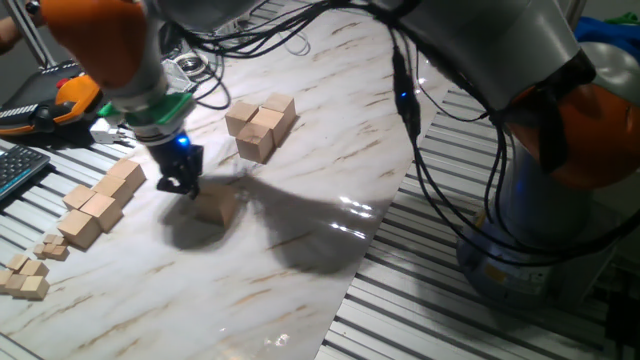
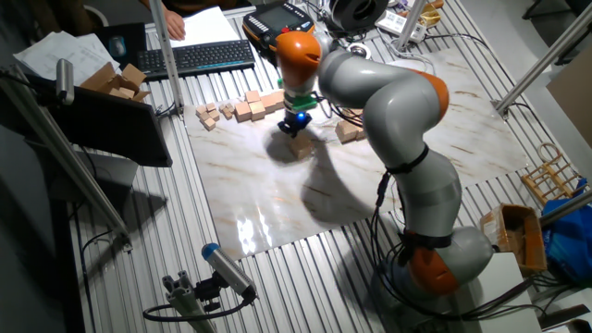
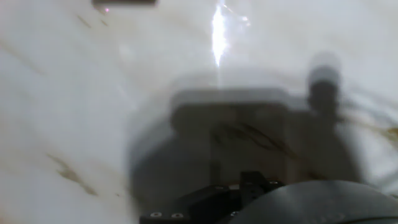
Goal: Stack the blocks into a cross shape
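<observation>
Gripper (image 1: 181, 183) hangs just above a lone block (image 1: 216, 206) lying beneath and slightly ahead; jaw spread unclear. Other blocks (image 1: 260, 125) sit well beyond. Judged: picking; next, centre and descend.

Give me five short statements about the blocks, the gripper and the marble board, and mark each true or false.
1. A single block lies on the marble board right by the gripper. True.
2. The gripper carries a block high above the board. False: it is low at the board, and the nearby block rests on the surface.
3. A cluster of blocks sits apart from the single block. True.
4. A finished cross already stands on the board. False: none is built.
5. The joined row of cubes lies at the board's edge near the keyboard. True.
</observation>
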